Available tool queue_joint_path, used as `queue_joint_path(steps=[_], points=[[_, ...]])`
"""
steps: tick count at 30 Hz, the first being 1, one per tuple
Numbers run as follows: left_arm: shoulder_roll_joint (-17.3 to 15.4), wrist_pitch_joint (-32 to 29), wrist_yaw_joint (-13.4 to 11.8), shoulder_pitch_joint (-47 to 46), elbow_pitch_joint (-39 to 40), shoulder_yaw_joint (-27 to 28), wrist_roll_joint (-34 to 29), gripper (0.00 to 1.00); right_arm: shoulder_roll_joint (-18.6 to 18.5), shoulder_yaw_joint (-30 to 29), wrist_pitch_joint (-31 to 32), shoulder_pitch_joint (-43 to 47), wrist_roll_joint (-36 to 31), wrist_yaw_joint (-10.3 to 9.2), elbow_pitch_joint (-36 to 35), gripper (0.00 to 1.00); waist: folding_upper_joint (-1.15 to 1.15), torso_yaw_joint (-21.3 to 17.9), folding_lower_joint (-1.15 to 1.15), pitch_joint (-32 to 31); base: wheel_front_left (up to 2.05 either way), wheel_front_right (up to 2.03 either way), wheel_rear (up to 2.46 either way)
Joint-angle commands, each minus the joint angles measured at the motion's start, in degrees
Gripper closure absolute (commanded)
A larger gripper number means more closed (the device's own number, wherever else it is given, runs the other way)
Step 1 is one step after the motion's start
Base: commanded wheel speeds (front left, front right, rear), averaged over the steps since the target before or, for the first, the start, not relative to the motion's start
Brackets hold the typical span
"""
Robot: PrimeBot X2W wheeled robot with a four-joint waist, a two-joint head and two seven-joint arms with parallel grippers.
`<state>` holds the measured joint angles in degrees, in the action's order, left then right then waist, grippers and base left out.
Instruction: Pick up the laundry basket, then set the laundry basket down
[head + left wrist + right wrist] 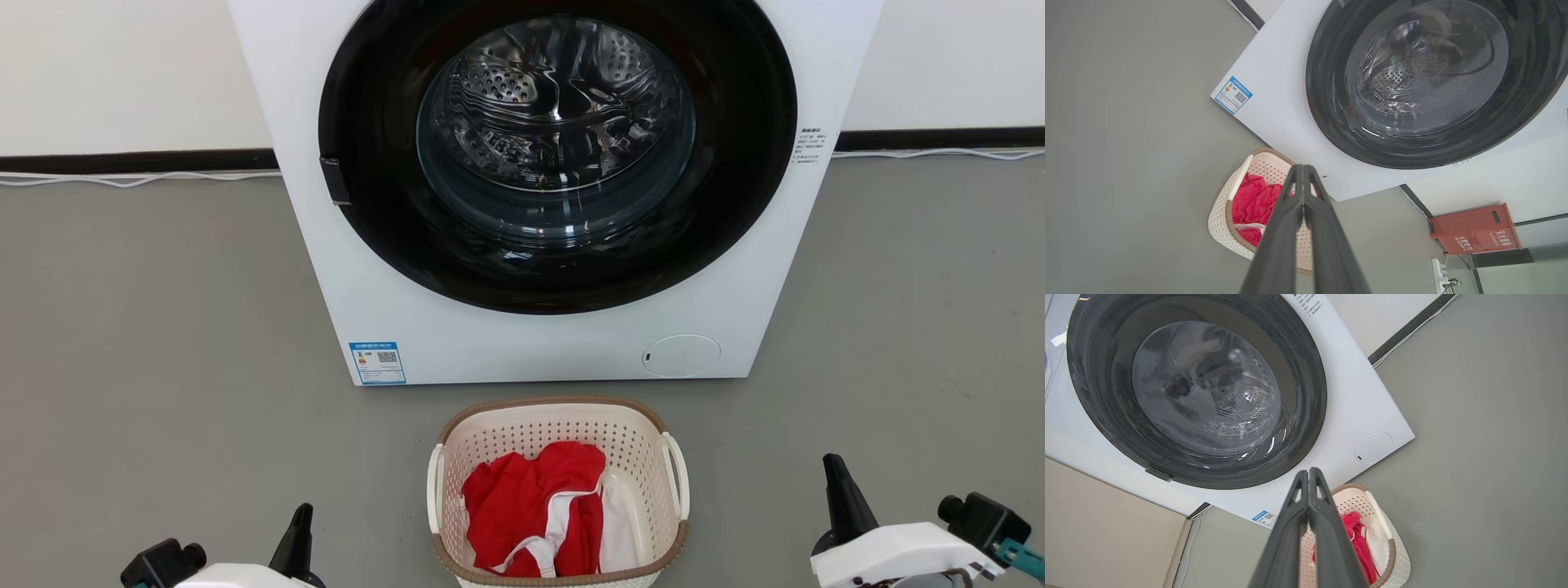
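One perforated cream basket (531, 433), brown woven rim, two white handles, sits on the grey floor (163, 367) before one washing machine (490, 343), holding crumpled red cloth (531, 498). The left gripper (1303, 171) and right gripper (1309, 473) are pinched together, empty.

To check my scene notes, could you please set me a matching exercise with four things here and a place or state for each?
Things:
1 basket
2 red cloth
3 sticker
4 left pincer

Places or states:
a shut, empty
b on the washer front, low corner
c in the basket
d on the floor before the washer

Pairs: 1-d, 2-c, 3-b, 4-a
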<state>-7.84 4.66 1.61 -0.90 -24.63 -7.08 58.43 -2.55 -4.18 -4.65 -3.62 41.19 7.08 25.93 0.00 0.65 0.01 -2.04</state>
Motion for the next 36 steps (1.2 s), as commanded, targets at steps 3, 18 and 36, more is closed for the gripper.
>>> queue_joint_path(steps=[3,18,36], points=[[-0.28,-0.61,1.02,-3.41,2.18,2.07,2.78,1.0,-0.25,0.08,0.92,-2.2,3.84,0.2,-2.52,1.0,0.0,-0.04,0.0,0.13,0.0,0.0,0.0],[1.03,-3.26,2.24,-3.88,4.28,4.97,10.51,1.0,-0.27,-0.53,3.48,-2.29,15.63,0.25,-4.87,1.0,0.0,-0.19,0.0,0.65,0.0,0.0,0.0],[3.16,-7.55,4.21,-4.65,7.68,9.66,23.08,1.0,-0.3,-1.52,7.64,-2.44,34.77,0.34,-8.68,1.0,0.0,-0.44,0.0,1.5,0.0,0.0,0.0]])
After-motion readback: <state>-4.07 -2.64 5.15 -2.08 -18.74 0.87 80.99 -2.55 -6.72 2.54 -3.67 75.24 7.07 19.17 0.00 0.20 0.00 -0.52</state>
